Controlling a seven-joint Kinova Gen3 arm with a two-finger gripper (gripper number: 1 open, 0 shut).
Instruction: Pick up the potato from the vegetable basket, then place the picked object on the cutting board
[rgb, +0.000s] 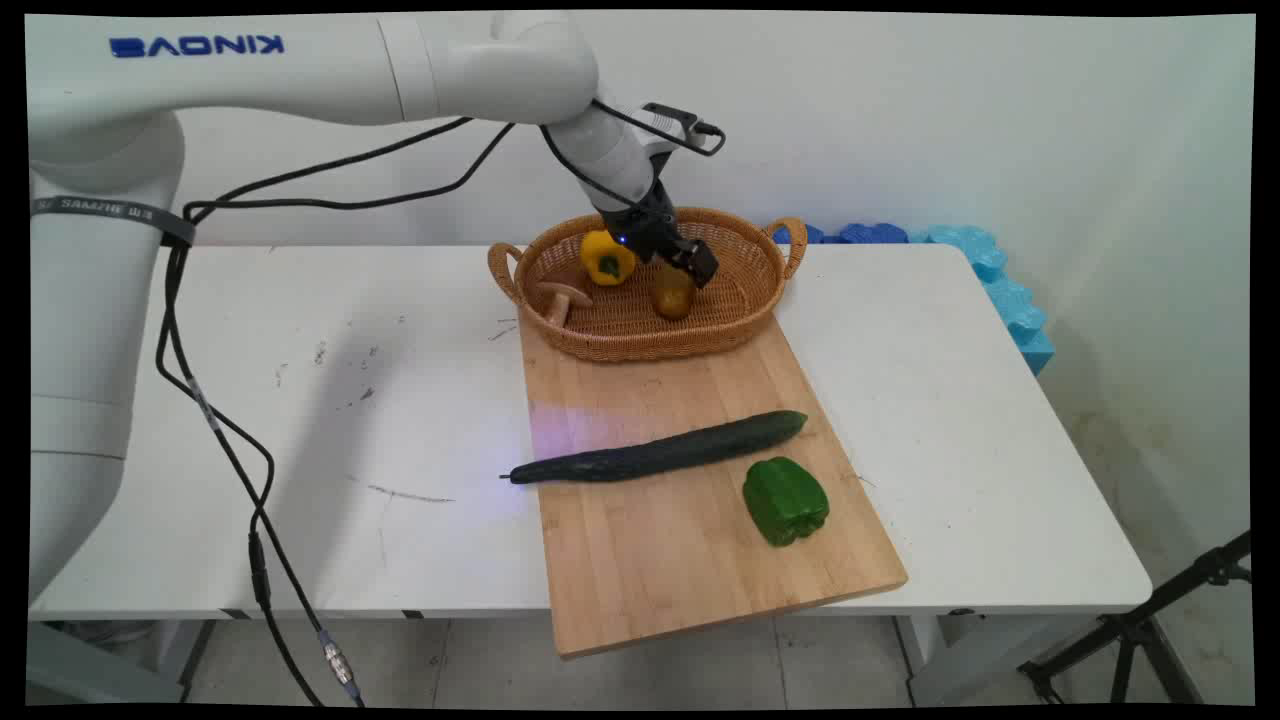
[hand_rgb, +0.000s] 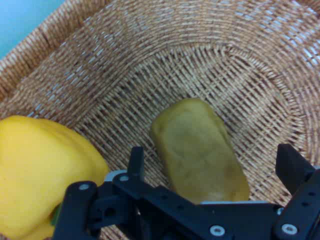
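A plain white wall backs a white table (rgb: 930, 400) on which a long pale wooden cutting board (rgb: 680, 540) lies, running from the table's middle out past its near edge. Going left to right in the main view, black cables (rgb: 220, 430) hang from the arm down the table's left side; then, on the far end of the board, sits an oval woven wicker basket with two handles (rgb: 745, 300). Inside it lie a brown mushroom (rgb: 560, 297) at the left, a yellow bell pepper (rgb: 606, 258) beside it, and a dull olive-brown oblong potato-like vegetable (rgb: 673, 295) near the middle. The black two-finger gripper (rgb: 690, 262) hangs inside the basket directly over that brown vegetable; in the hand view its fingers (hand_rgb: 136, 161) are spread apart on either side of it, grasping nothing, and I cannot tell whether they touch it. Nearer the camera, a long dark green cucumber (rgb: 660, 452) lies across the board, its tip overhanging the left edge, with a green bell pepper (rgb: 786, 500) just beside its right end. Blue foam blocks (rgb: 990, 270) line the table's far right.
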